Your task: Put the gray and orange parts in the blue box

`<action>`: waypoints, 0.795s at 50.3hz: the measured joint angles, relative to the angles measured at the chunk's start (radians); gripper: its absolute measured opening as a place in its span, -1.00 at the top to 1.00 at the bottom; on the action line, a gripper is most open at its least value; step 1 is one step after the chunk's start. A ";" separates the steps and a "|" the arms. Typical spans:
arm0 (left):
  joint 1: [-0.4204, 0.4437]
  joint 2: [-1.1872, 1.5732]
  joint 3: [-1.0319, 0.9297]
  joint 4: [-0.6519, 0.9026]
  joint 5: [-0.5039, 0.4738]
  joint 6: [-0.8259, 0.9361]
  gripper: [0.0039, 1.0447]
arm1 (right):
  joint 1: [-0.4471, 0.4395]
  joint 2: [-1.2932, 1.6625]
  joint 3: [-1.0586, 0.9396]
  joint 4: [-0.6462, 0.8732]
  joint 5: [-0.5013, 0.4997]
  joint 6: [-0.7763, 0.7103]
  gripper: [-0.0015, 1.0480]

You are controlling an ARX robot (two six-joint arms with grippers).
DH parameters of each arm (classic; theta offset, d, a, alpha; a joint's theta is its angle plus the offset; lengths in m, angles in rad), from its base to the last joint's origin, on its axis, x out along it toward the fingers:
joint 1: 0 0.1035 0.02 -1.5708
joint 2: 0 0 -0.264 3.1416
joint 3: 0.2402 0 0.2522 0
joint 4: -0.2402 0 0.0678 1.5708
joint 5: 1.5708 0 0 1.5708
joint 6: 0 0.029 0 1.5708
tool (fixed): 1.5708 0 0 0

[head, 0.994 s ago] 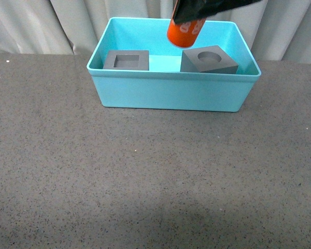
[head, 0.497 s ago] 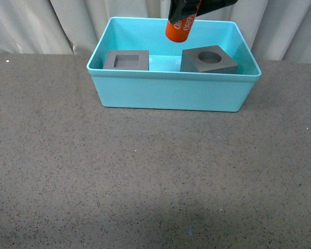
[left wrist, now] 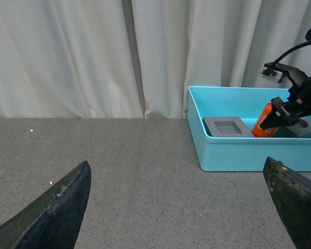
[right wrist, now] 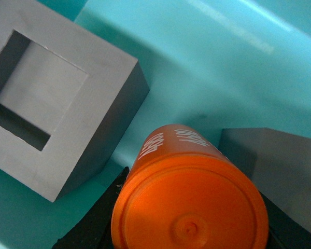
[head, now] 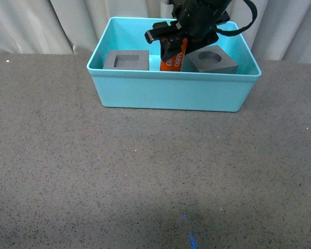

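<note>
While the right gripper (head: pixel 175 49) clamps the cylinder (head: pixel 172 58) inside the box (head: pixel 171 93) between both cubes, the left gripper (left wrist: pixel 171 207) hangs apart.

Robot lab test bench, speckled gray tabletop (head: pixel 145 176), plain white curtain (left wrist: pixel 93 57) backdrop at 12 o'clock

White digits printed on the side of the orange cylinder (right wrist: pixel 189 202) in my right gripper (head: pixel 182 37), in my right wrist view only partly legible, possibly "4680", seen at an angle, in my front view too small to read, no other text I could read anywhere
</note>
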 joint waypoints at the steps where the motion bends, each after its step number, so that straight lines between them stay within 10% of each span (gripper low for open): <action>1: 0.000 0.000 0.000 0.000 0.000 0.000 -0.88 | 0.000 0.006 0.002 -0.003 0.000 0.002 0.15; 26: 0.000 0.000 0.000 0.000 0.000 0.000 -0.88 | 0.005 0.052 0.029 -0.041 0.012 0.014 0.14; 40: 0.000 0.000 0.000 0.000 0.000 0.000 -0.88 | 0.007 0.007 -0.042 0.025 0.005 0.051 -0.67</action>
